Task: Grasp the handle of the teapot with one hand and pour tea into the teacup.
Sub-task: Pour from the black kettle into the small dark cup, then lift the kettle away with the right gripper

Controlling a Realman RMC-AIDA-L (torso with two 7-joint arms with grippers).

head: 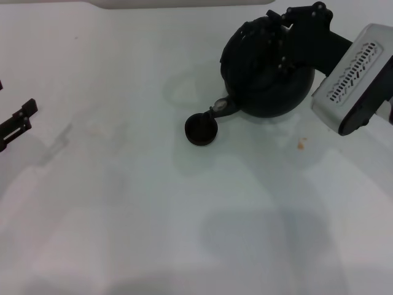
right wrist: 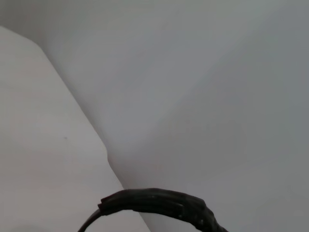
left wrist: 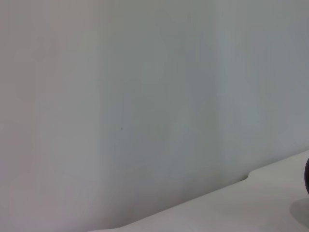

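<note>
Your right end effector [head: 279, 37] grips the handle [head: 261, 31] over the teapot [head: 267, 77] at the tabletop's [head: 123, 215] far right, tilting its spout above the teacup [head: 201, 129] just to its left, while the left end effector [head: 15, 123] idles at the left edge, mostly open.

The right arm ends in a pale grey, box-shaped wrist housing [head: 355, 77] with rounded corners, a panel of small dark ventilation slots and a darker underside. A black linkage of jointed bars carries the right gripper [head: 279, 37], with small bright screw heads at the pivots. The left gripper [head: 17, 123] is black, with flat angular finger links and small pale fasteners.
</note>
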